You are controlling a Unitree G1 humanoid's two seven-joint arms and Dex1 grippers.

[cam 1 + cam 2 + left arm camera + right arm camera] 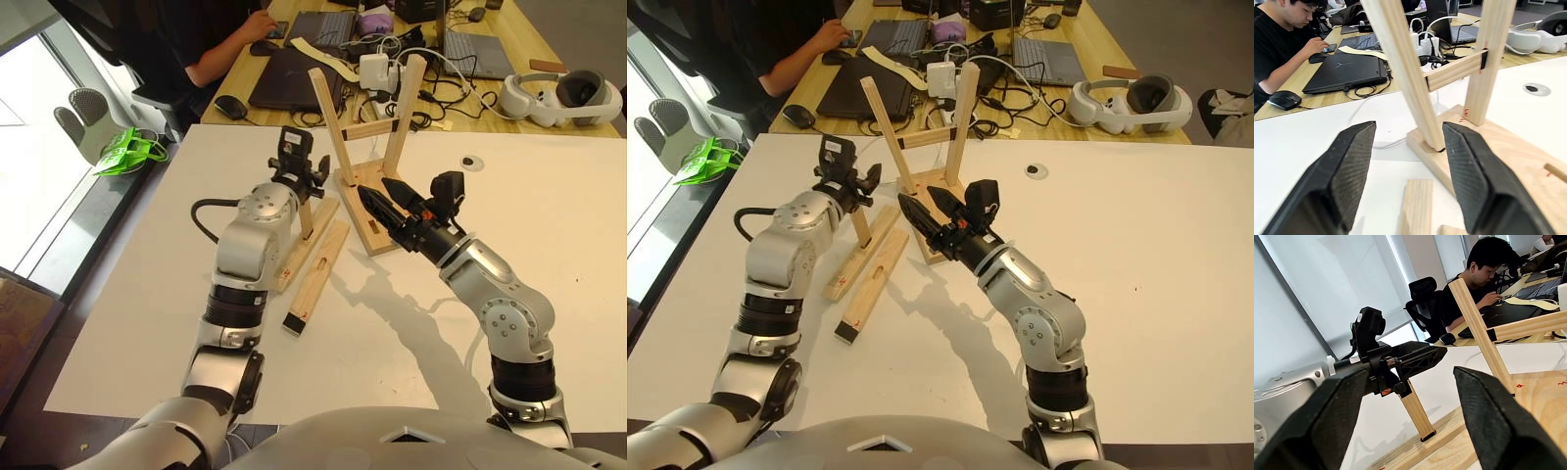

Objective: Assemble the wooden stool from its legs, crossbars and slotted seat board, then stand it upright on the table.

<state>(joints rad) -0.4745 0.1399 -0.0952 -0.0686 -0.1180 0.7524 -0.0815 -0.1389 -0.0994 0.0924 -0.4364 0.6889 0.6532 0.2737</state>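
- Seat board (1508, 152): lies flat on the white surface (549, 255), slots up, between the two arms.
- Standing legs, two (326, 122) (404, 108): feet set in the far edge of the seat board, joined by a crossbar (372, 128).
- Loose bars, two (874, 279): lie side by side on the surface, just to the left of the seat board, with their long axes running away from the robot.
- Short stick (1415, 413): stands on the bar farther from the seat board. Its long axis is nearly upright and slightly tilted.
- Left tool (302, 181): fingers partly open, holding nothing. It hangs directly over the stick's top end, so this is the nearer arm and the stick lies straight below it.
- Right tool (917, 194): fingers wide apart and empty, well above the seat board. It points toward the foot of the left-hand standing leg.
- Judgement: the next grasp likely belongs to the left tool, closing across the stick's short width.
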